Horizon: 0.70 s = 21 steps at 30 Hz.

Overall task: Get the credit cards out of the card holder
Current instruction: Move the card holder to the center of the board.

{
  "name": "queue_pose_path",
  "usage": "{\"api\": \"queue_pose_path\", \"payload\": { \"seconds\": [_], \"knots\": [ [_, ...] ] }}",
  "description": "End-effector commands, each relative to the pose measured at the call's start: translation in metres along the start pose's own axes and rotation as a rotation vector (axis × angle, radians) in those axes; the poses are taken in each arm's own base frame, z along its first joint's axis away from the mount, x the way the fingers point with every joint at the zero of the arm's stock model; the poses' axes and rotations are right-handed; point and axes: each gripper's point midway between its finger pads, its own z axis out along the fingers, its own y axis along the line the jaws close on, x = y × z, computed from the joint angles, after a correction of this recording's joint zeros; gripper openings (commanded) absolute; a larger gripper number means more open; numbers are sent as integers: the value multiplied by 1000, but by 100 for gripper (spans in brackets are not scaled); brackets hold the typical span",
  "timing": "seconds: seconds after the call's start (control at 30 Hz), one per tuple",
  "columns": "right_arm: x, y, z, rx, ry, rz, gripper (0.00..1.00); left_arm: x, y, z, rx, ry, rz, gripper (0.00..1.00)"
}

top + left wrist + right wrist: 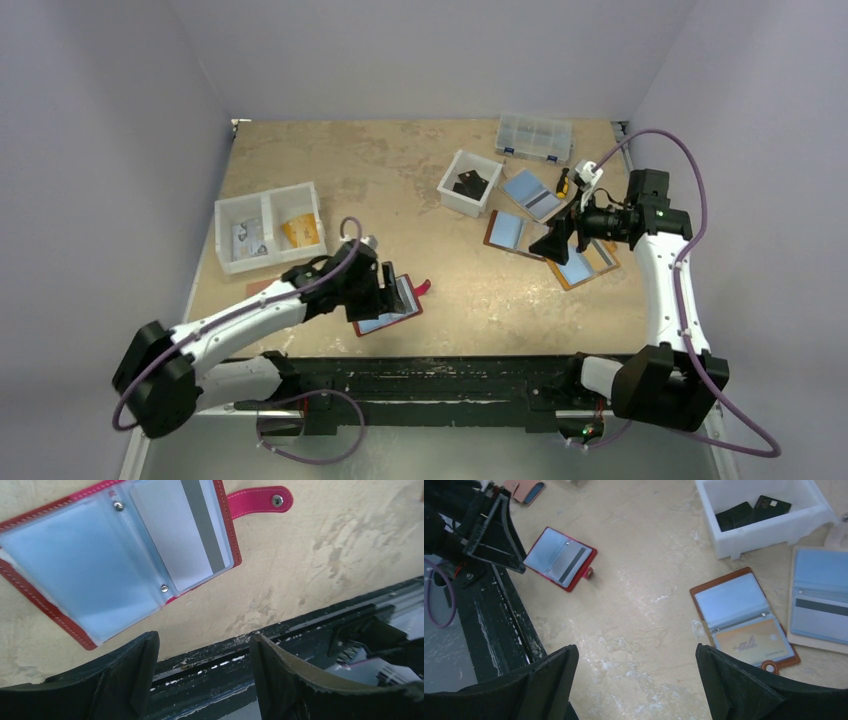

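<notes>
The card holder [228,522] has a dark red, leather-like cover with pale stitching. Its clear plastic sleeves [85,570] look smooth and glossy, pinned by shiny metal rivets [164,588]. A pale grey-white card [170,540] inside looks like matt plastic with a grey stripe. The pink-red strap [252,502] carries a metal snap [276,500]. The table [325,560] is pale, rough, mottled board. The black rail [300,630] at its near edge is chipped.

Near edge of tan wooden counter [400,170], left of centre: dark red booklet card holder [390,308], pale grey-white plastic card [175,535] in its right page. Behind-left: white two-compartment plastic tray [268,226]. Far right: small white plastic bin [470,183], brown fold-out holder [508,232] just before it.
</notes>
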Motion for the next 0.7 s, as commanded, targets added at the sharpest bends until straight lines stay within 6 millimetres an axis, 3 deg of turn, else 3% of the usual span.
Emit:
{"api": "queue_pose_path", "payload": {
  "seconds": [0.0, 0.2, 0.33, 0.67],
  "knots": [
    [4, 7, 10, -56, -1, -45, 99, -20, -18, 22, -168, -125, -27, 71],
    [15, 9, 19, -86, 27, -26, 99, -27, -28, 49, -403, -124, 27, 71],
    [21, 11, 22, -106, 42, -20, 99, -24, -23, 65, -485, -109, 32, 67],
    [28, 12, 26, -129, 50, 5, 99, -19, -20, 82, -503, -67, 74, 65]
  ]
}}
